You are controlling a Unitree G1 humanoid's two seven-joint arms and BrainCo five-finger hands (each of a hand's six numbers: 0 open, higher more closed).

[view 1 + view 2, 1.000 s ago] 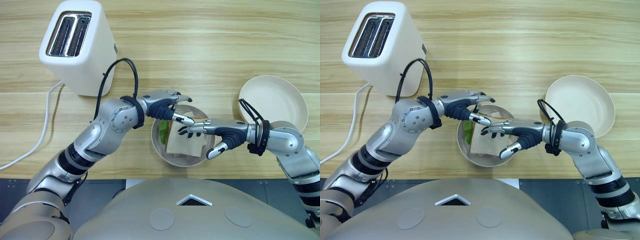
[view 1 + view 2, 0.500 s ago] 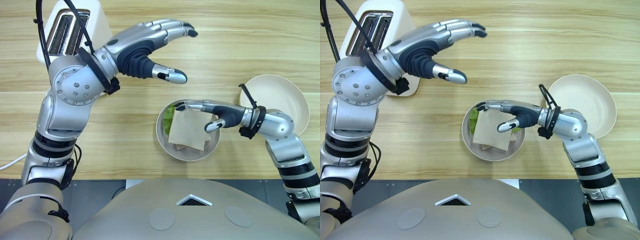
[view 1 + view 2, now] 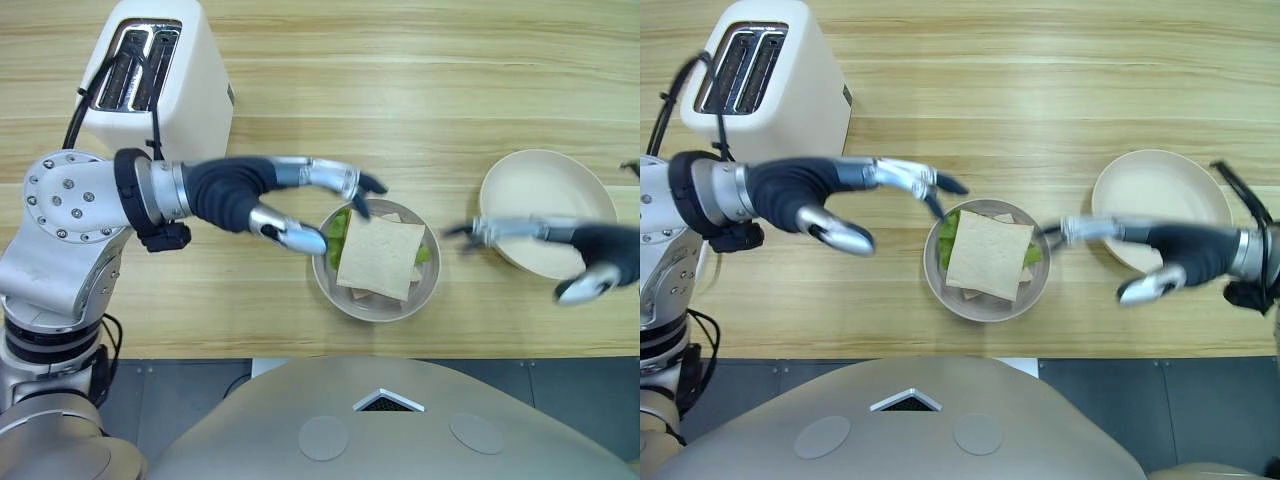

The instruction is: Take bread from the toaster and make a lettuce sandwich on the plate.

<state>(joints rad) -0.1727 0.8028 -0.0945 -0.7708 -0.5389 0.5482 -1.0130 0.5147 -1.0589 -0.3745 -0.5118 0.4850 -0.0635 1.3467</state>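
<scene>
A round plate (image 3: pixel 323 286) near the table's front edge holds a sandwich: a tan bread slice (image 3: pixel 378 258) lies flat on top, and green lettuce (image 3: pixel 340 232) sticks out at its left and right sides. My left hand (image 3: pixel 270 190) hovers just left of the plate, open, with its fingertips near the plate's far-left rim. My right hand (image 3: pixel 590 245) is off to the right, open and holding nothing, its fingers pointing back toward the plate. The white toaster (image 3: pixel 165 95) stands at the far left with dark slots.
An empty cream dish (image 3: pixel 545 195) sits to the right of the plate, partly under my right hand. Bare wooden table lies behind the plate and between the toaster and the dish. The table's front edge runs just below the plate.
My right hand let go of the top slice and pulled back right toward the empty dish. My left hand came down from near the toaster to the plate's left rim. The slice now lies flat.
</scene>
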